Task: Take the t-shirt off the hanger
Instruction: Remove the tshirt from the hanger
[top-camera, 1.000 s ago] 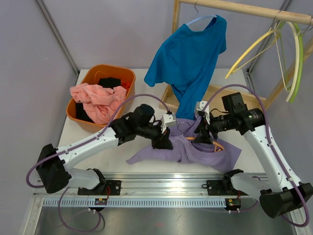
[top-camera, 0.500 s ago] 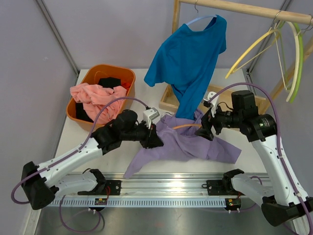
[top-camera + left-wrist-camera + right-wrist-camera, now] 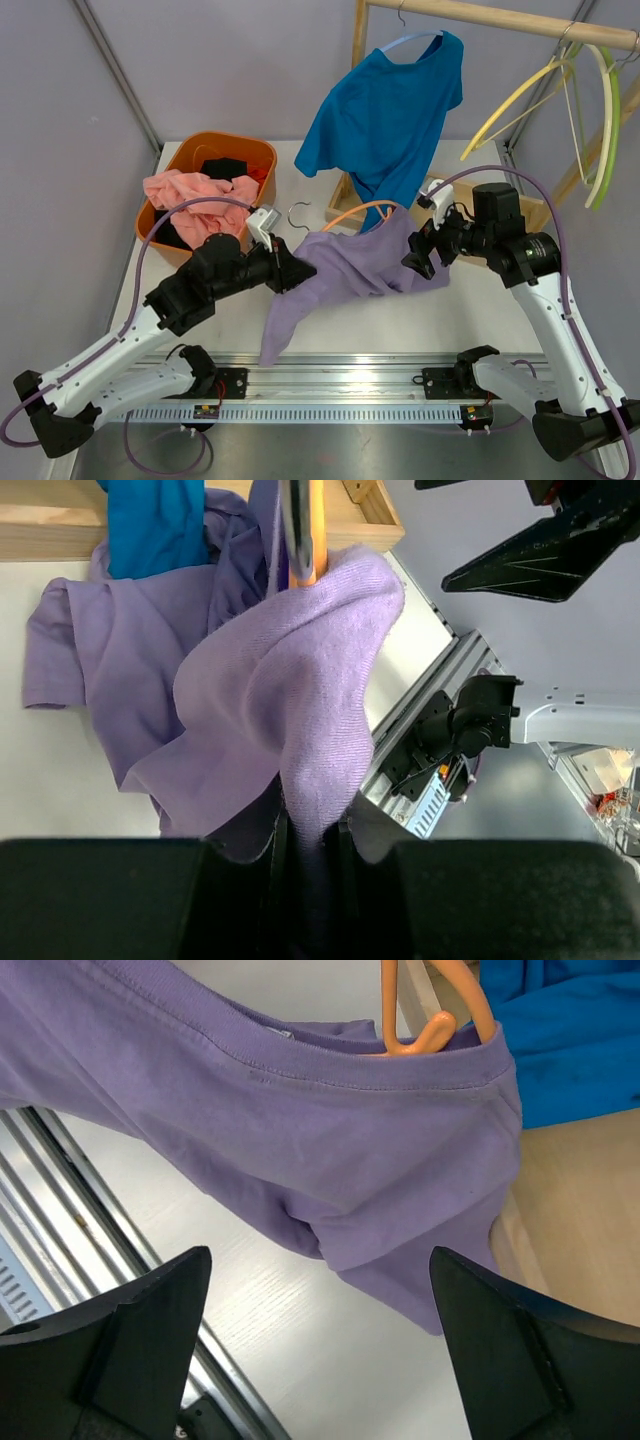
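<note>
I have bare table (image 3: 440, 320) free along the near edge, in front of and partly under the draped purple t-shirt (image 3: 350, 265). Right behind it, the hanging blue t-shirt (image 3: 385, 130) and the wooden rack's base (image 3: 340, 203) block any approach. The orange basket (image 3: 230, 136), heaped with clothes, closes off the far left corner.

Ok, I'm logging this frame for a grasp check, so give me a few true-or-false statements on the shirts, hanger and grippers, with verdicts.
1. The left gripper is shut on the purple t-shirt. True.
2. The right gripper grips the orange hanger. False: its jaws stand open, holding nothing.
3. The orange hanger is free of the purple t-shirt. False: it sits inside the collar.
4. The blue t-shirt hangs from the wooden rail. True.
5. The orange basket is empty. False: pink cloth lies in it.
</note>
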Available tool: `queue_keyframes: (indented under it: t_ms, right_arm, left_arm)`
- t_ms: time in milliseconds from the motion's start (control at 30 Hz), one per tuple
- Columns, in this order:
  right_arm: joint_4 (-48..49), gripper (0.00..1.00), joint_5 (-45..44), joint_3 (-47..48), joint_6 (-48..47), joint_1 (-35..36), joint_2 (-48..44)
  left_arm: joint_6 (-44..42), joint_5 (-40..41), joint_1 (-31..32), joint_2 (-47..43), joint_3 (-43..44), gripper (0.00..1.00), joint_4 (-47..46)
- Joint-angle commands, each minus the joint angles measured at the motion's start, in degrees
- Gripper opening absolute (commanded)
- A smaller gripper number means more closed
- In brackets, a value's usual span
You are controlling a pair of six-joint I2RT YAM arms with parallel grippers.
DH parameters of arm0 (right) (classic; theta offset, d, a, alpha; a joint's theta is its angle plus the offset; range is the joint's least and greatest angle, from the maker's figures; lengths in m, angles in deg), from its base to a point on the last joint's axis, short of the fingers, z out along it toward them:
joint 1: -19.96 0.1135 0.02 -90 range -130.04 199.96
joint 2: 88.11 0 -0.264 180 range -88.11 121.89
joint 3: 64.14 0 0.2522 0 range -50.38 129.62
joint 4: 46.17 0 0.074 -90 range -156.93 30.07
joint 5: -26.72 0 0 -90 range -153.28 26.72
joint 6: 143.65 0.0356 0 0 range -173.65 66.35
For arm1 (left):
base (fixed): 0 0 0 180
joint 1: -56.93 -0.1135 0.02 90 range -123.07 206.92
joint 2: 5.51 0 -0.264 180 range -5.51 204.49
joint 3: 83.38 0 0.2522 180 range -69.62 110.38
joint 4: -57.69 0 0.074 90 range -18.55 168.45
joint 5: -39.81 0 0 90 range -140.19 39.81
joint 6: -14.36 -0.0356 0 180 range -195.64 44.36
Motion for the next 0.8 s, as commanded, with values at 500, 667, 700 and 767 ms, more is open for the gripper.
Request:
queue_keyframes:
  t_ms: [500, 667, 700, 767]
  right_arm:
    - [27.5, 0.77, 10.7, -7.6, 9.9, -0.6, 6.0]
    - [31.1, 0.47, 11.3, -8.8, 14.3, -0.6, 7.5]
    - [31.1, 0.36, 11.4, -9.0, 14.3, -0.7, 7.5]
    - [30.6, 0.22, 11.9, -9.0, 14.3, -0.6, 7.3]
  left_arm:
    - [2.7, 0.5, -0.3, -7.7, 3.5, 0.0, -4.7]
    - [3.5, 1.0, -0.3, -8.9, 2.7, 0.0, -6.1]
    - [3.6, 1.4, -0.3, -9.1, 2.5, 0.0, -6.3]
    - [4.0, 1.7, -0.3, -9.6, 2.1, 0.0, -6.7]
